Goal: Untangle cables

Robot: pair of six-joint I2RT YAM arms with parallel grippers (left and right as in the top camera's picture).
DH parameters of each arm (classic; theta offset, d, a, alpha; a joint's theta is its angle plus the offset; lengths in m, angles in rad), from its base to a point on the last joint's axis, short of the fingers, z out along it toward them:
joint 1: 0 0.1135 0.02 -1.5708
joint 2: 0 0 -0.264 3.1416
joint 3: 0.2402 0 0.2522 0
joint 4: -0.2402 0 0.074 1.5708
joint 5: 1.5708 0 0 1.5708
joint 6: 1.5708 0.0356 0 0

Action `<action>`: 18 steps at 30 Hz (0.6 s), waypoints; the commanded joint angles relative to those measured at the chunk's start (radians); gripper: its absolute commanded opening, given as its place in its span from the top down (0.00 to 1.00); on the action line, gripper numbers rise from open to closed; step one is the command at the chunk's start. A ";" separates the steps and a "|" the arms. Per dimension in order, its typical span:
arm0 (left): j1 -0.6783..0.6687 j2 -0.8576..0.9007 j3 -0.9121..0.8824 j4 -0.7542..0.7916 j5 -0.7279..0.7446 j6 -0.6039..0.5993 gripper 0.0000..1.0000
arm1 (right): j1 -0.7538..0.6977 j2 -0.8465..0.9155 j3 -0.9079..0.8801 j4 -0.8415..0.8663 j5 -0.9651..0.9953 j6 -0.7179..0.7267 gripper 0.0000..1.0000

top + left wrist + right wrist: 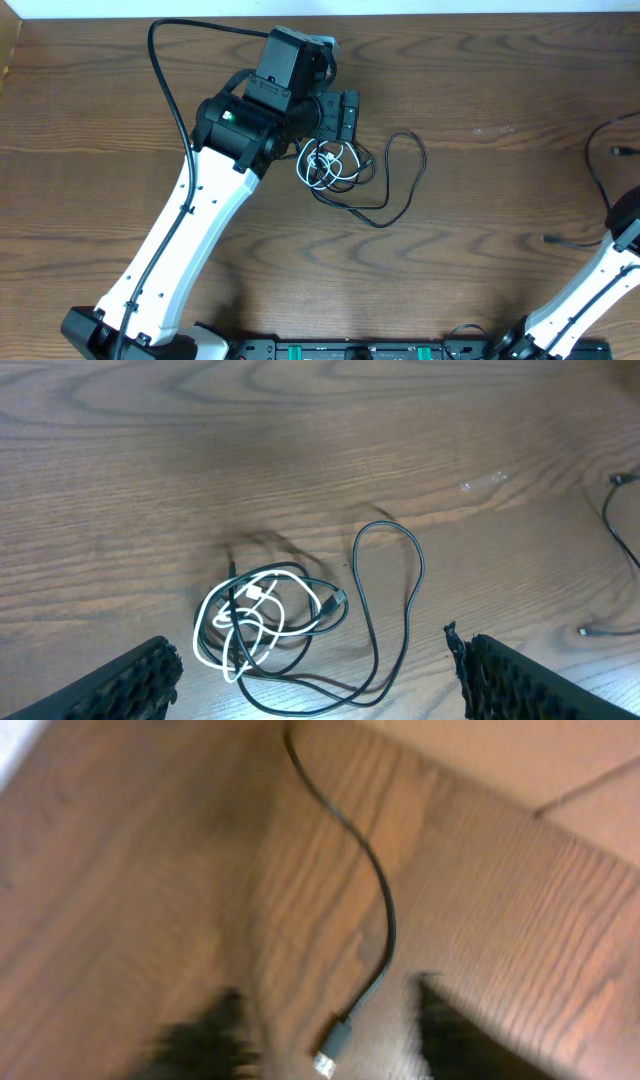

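Observation:
A white cable [318, 166] in small loops lies knotted with a long black cable [416, 172] at the table's middle. The black one swings out in a wide loop to the right. My left gripper [338, 120] hovers just behind the knot, jaws wide open. In the left wrist view the white cable [224, 632] and the black cable [414, 574] lie ahead of and between the fingers of the left gripper [315, 685], touching neither. The right wrist view is blurred. My right gripper [330, 1040] stands open over a black plug end [333, 1055] lying on the wood.
A separate thin black cord [597, 165] runs along the table's right edge, with one plug [621, 152] near it and another plug [551, 240] closer to the front. The right arm [600, 275] comes in from the bottom right. The left arm's own thick cord [165, 75] arcs over the back left.

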 commanded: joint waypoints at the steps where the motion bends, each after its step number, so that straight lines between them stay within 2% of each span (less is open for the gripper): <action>1: 0.002 0.017 0.004 0.001 -0.013 0.020 0.09 | 0.002 0.014 0.002 -0.028 -0.006 -0.013 0.04; 2: 0.000 0.019 0.004 0.001 -0.013 0.019 0.09 | 0.002 0.010 0.006 -0.043 -0.019 -0.016 0.01; 8: 0.000 0.037 0.004 0.001 -0.013 0.004 0.09 | 0.002 0.004 0.094 -0.228 -0.130 -0.028 0.01; 13: 0.000 0.041 0.004 0.001 -0.013 0.005 0.09 | 0.019 0.004 0.118 -0.447 -0.285 -0.127 0.01; 18: 0.000 0.041 0.004 0.001 -0.013 0.005 0.09 | 0.066 0.005 0.062 -0.618 -0.283 -0.222 0.03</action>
